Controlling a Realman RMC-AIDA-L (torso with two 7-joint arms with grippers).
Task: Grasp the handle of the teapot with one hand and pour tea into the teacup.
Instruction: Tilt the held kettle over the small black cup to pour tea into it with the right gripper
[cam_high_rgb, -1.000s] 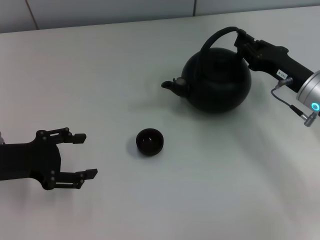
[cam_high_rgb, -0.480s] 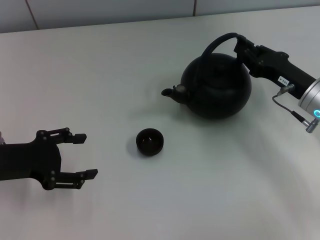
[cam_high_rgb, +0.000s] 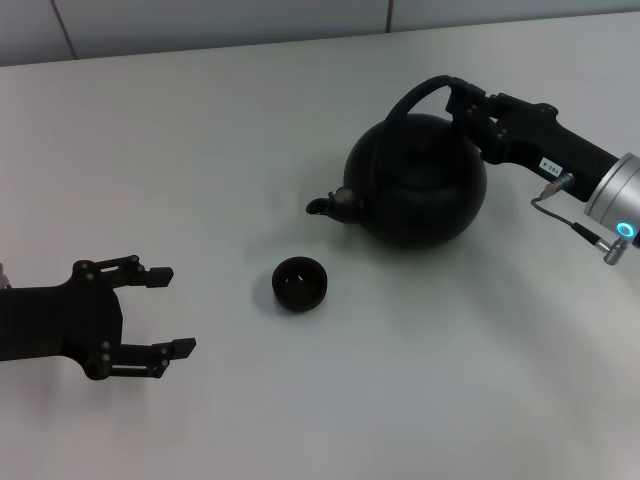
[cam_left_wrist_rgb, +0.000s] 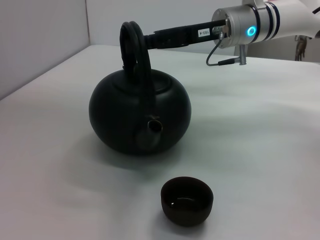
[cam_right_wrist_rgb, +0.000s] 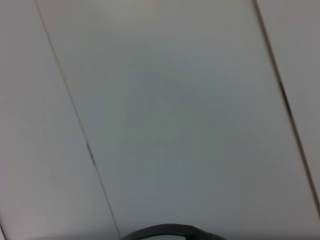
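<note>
The teapot (cam_high_rgb: 418, 180) is toward the right half of the white table (cam_high_rgb: 250, 130), its round black body tipped slightly so the short spout (cam_high_rgb: 322, 204) points toward the robot's left and a little downward. In the left wrist view the pot appears to sit just above the surface, with a soft shadow beneath it, though whether it touches the table cannot be told. The arched handle (cam_high_rgb: 425, 92) rises over the lid, and the right gripper (cam_high_rgb: 468, 103) reaches in from the right edge with its fingers clamped on the handle's upper right end. The teacup (cam_high_rgb: 300, 283) stands upright on the table, near the spout but below and apart from it, nearer the robot; a little dark liquid shows at its bottom in the left wrist view (cam_left_wrist_rgb: 186, 200). The left gripper (cam_high_rgb: 165, 310) rests low at the left edge, well apart from the cup, its fingers spread and holding nothing.
</note>
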